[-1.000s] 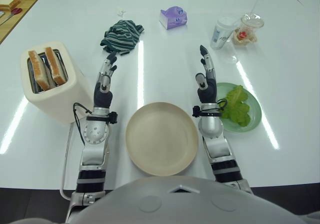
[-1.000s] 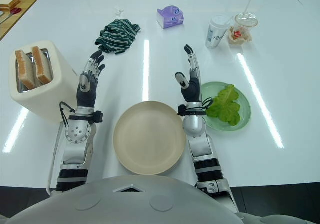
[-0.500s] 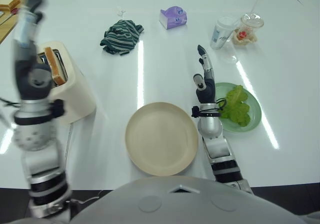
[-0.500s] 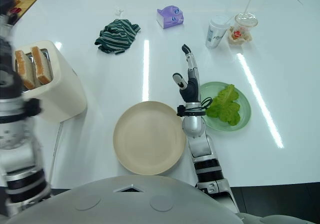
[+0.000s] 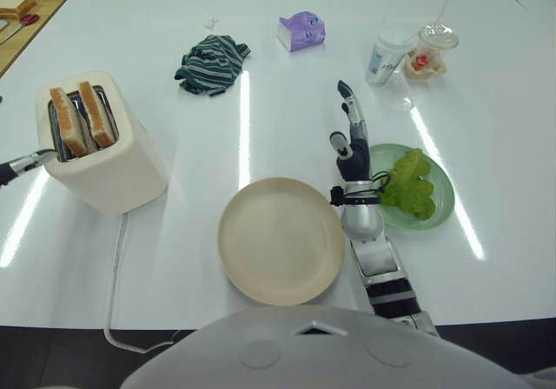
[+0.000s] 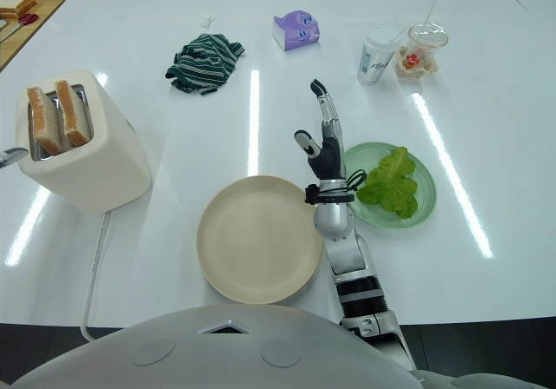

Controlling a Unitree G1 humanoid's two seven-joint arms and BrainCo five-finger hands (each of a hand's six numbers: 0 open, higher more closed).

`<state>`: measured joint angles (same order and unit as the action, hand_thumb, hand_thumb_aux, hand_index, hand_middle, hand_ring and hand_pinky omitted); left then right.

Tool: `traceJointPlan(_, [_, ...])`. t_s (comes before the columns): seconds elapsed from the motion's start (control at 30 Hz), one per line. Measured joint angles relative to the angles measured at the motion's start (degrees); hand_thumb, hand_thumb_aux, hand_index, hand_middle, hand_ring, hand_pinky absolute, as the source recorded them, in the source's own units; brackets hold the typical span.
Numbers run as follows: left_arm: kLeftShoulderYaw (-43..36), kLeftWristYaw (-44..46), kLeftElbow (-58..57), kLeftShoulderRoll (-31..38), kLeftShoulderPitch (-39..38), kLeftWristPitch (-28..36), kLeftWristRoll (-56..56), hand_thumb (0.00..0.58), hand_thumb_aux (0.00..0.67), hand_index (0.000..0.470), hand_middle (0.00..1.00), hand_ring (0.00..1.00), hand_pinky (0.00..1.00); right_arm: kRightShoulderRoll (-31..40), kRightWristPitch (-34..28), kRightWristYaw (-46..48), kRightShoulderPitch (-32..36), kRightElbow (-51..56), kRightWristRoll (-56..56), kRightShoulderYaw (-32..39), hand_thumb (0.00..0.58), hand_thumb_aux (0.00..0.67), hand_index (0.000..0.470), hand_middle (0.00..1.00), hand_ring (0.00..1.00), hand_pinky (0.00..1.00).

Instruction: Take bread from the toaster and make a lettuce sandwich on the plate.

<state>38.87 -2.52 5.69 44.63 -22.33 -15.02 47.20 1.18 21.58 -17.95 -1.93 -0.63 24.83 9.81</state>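
Left eye view is taken as the reference: two bread slices (image 5: 82,120) are seen standing side by side in the slots of the toaster (image 5: 109,163), at 10 o'clock from the bare plate (image 5: 280,240), so no bread is judged to have been taken yet. A sliver of the left hand (image 5: 19,165) is seen at the frame's edge, just beside the toaster at its 9 o'clock; it is open. The right hand (image 5: 352,141) is held upright with its fingers spread, nothing gripped, between the plate and the green dish (image 5: 441,205), which carries the lettuce (image 5: 410,185) at 2 o'clock from the plate. Since the slices sit so close together, both could be caught at once, or one crushed by a hard pinch. The toaster could be tipped or dragged if a slice sticks, its cord (image 5: 113,276) trailing loose toward 6 o'clock. The dish could be nudged by the nearby right hand.
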Motion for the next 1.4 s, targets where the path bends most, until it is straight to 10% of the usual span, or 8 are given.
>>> traceJointPlan(1.4, [-13.7,1.2,-0.2,1.1,5.0,16.8,-1.3,0.0,0.0,0.0,0.0,0.0,0.0,-0.3,0.0,-0.5,-0.2,2.3,0.1,1.0,0.0,0.0,0.0,0.0,0.0,0.0])
